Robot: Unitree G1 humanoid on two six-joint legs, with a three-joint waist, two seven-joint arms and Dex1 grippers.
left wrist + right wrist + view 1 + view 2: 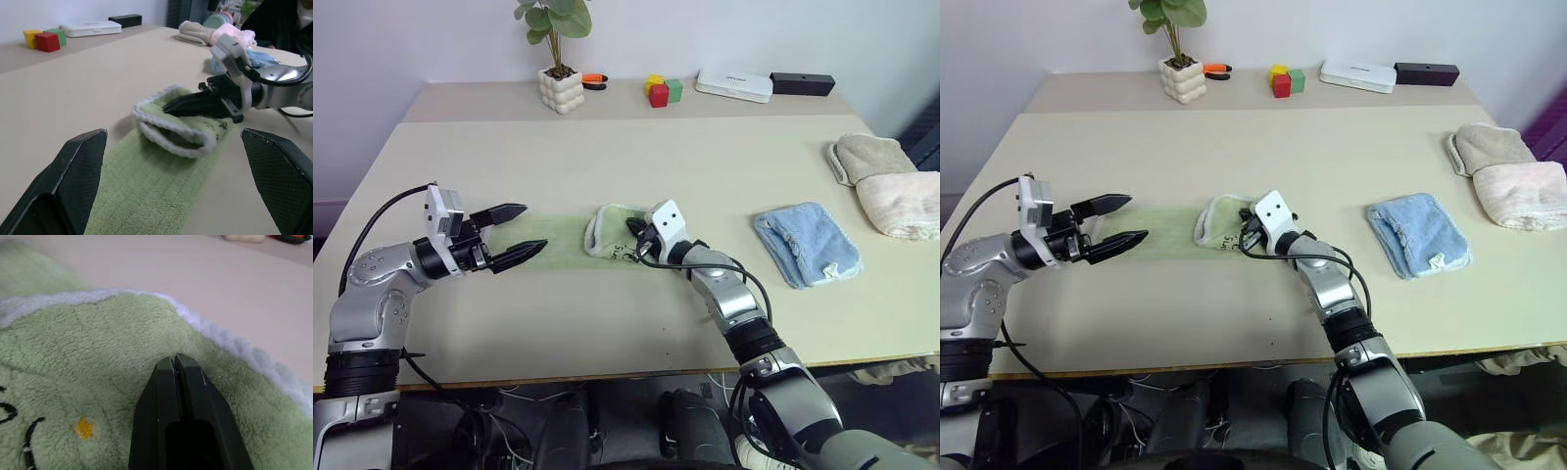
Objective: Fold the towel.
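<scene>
The left gripper [530,231] is held with jaws spread wide over the left end of the towel [570,241], a light green terry strip laid flat mid-counter [607,333]. Its white-edged right end is curled over, jaws of the right gripper [168,105] clenched against it.

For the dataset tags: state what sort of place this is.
Probably an office or lab room set up for robot trials: a plain beige table against a bare wall, with a potted plant, coloured blocks and a white device at the back.
</scene>
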